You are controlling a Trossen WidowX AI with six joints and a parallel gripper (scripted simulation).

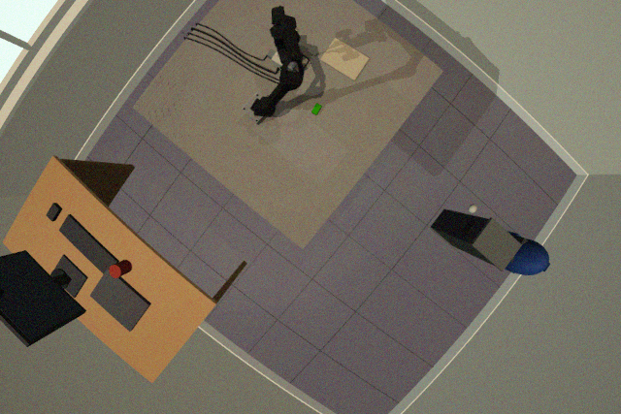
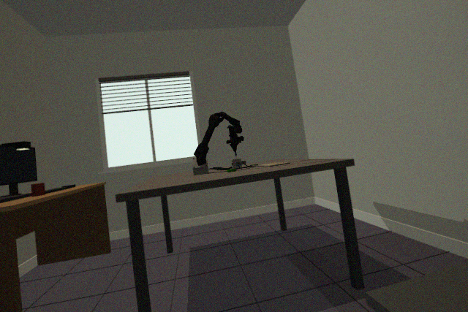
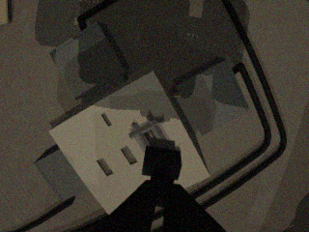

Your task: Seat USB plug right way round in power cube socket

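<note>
Table [image 2: 264,174] mid-area | claw [image 3: 161,166] pinching USB plug [image 3: 154,135] (above power cube [image 3: 110,149])

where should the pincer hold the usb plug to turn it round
By its dark body, from straight above: the USB plug stands upright over the power cube, its tip pointing down at the socket. The pincer is shut on it that way now.

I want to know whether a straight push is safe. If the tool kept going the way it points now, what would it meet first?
Probably the power cube: the tool, shut on the USB plug, points down at the cube's top face, near its small socket. The gap between plug and cube is hard to judge.
</note>
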